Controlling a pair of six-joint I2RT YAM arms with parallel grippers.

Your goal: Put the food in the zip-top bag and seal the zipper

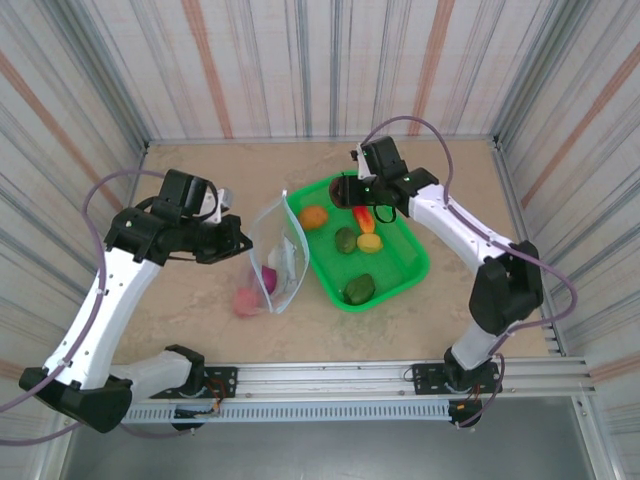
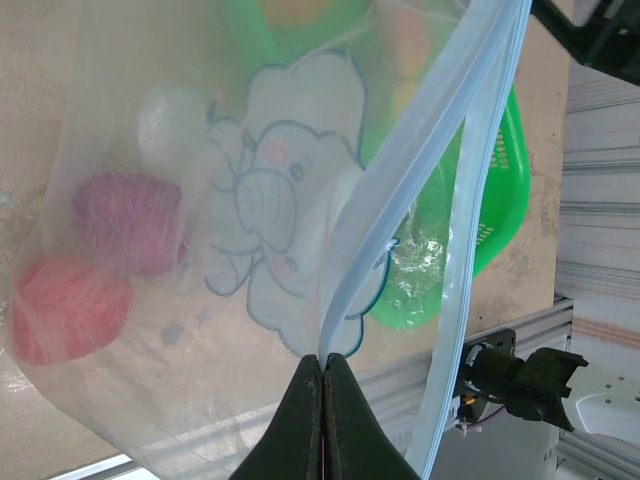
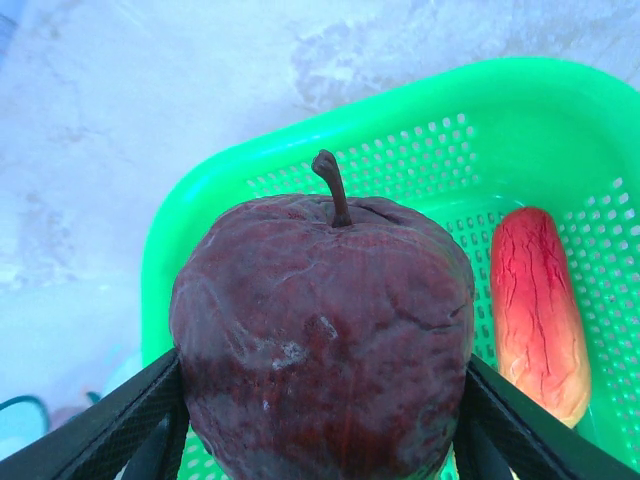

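Corrugated walls close your table [image 1: 200, 180] on the left, top and right of the overhead frame, and a metal rail [image 1: 400, 375] runs along the bottom. Bare tabletop lies left of and above the zip-top bag [image 1: 277, 250]. The bag stands at centre, its right side against the left rim of the green basket [image 1: 422, 262].

Your left gripper [image 2: 322, 372] is pinched tight on the zipper [image 2: 420, 170], and the bag mouth gapes. A magenta piece [image 2: 130, 220] and a pink-red piece [image 2: 70, 310] show through the plastic.

Your right gripper [image 3: 320, 420], at the basket's upper end, holds a maroon apple [image 3: 320, 310], with a finger pressed to each side (it is clear of the basket floor). A red-orange piece [image 3: 535, 310] lies just beside it.
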